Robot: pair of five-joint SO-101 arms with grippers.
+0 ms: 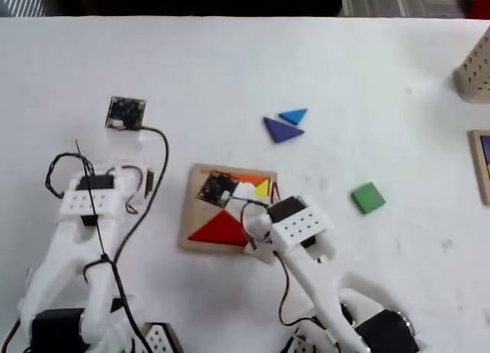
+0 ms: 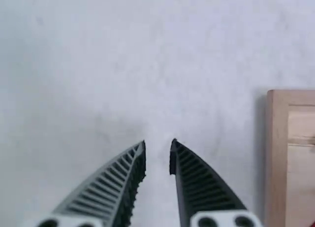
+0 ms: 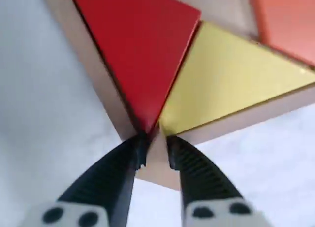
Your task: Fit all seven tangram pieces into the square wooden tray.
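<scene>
Your right jaws, narrowly spread and pinching nothing, sat over the corner of the wooden tray [image 1: 186,215] where the red triangle [image 1: 222,229] met the yellow triangle [image 3: 226,84]. Your left jaws hung slightly parted above bare table [image 2: 147,64] at the tray's 9 o'clock. The green square [image 1: 367,197] lay at its 3 o'clock.

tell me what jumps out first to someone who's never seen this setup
The wooden tray mid-table draws the eye first, with a red triangle, a yellow triangle and an orange piece in it and the right gripper at one of its corners. Loose on the white table lie a blue triangle and a purple triangle beyond the tray, and a green square on the right arm's side.
</scene>
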